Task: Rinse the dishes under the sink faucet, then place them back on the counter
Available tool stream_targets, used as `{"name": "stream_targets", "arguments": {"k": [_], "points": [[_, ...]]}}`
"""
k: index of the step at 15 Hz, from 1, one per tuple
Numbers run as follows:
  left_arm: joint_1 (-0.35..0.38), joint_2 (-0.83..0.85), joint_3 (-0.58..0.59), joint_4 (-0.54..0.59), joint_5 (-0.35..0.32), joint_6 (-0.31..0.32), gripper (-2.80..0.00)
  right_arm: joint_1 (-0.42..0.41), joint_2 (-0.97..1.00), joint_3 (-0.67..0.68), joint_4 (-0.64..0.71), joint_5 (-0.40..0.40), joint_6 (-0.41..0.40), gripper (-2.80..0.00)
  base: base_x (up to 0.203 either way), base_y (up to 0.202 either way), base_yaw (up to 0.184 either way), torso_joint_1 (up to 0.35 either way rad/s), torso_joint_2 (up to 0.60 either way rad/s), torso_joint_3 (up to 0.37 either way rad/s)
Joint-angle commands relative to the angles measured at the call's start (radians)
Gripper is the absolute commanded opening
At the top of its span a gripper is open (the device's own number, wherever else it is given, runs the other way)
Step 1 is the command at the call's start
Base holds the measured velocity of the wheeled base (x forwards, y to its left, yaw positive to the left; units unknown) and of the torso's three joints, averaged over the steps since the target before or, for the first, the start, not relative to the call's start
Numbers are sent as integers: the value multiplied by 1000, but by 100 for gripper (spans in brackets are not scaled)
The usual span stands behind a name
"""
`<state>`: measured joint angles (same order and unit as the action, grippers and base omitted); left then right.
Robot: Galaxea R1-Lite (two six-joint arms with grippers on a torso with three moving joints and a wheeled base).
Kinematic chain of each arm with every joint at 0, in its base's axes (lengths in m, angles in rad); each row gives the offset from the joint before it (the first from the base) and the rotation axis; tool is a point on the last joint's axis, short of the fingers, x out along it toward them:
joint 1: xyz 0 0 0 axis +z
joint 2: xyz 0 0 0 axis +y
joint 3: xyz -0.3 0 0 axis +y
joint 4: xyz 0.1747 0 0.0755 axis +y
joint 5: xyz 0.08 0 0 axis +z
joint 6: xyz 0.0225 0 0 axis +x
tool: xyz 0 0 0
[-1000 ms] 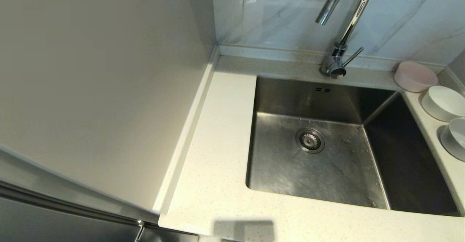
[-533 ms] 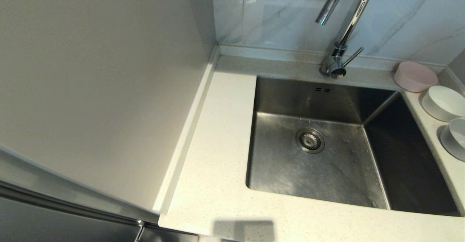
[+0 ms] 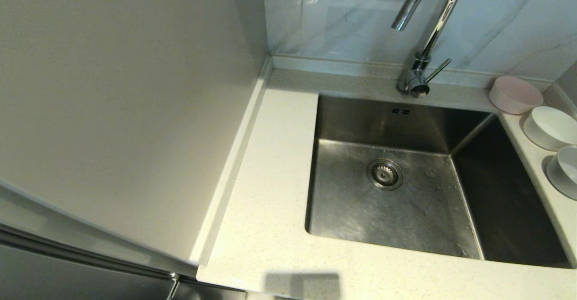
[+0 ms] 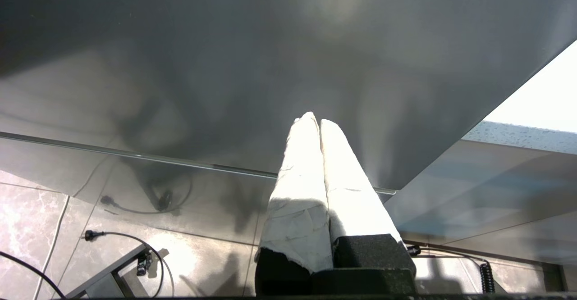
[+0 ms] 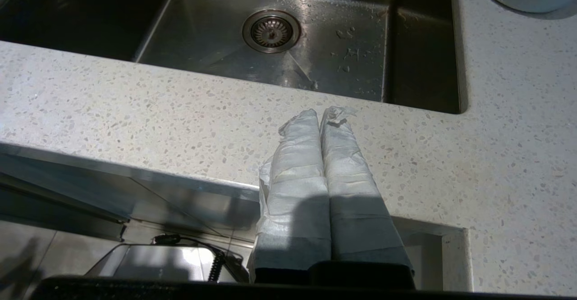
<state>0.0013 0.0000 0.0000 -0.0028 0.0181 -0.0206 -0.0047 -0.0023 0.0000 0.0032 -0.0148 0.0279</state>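
Note:
Three small bowls line the counter (image 3: 270, 165) to the right of the sink (image 3: 351, 201): a pale pink bowl (image 3: 515, 94) at the back, a white bowl (image 3: 550, 127) in front of it, and another white bowl (image 3: 564, 171) cut by the picture's edge. The chrome faucet (image 3: 426, 29) arches over the basin's back; no water runs. Neither arm shows in the head view. My right gripper (image 5: 319, 114) is shut and empty, low before the counter's front edge (image 5: 180, 124). My left gripper (image 4: 314, 120) is shut and empty beside a grey cabinet panel (image 4: 225, 65).
A tall beige cabinet side (image 3: 121, 111) walls off the counter's left. A marble backsplash (image 3: 496, 25) stands behind the faucet. The drain strainer (image 3: 384, 174) sits in the basin floor among water drops. Cables (image 4: 130, 205) lie on the tiled floor below.

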Motion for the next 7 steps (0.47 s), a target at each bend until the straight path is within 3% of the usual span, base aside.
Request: {"name": "stream_targets", "arguments": {"k": [1,7], "points": [[0,-3,0,0,0,-1,-280,0,2,0,0,3,0,-280,0,0,0,0,0,0],[0,-3,0,0,0,-1,-280,0,2,-2,0,3,6,-280,0,0,0,0,0,0]]}}
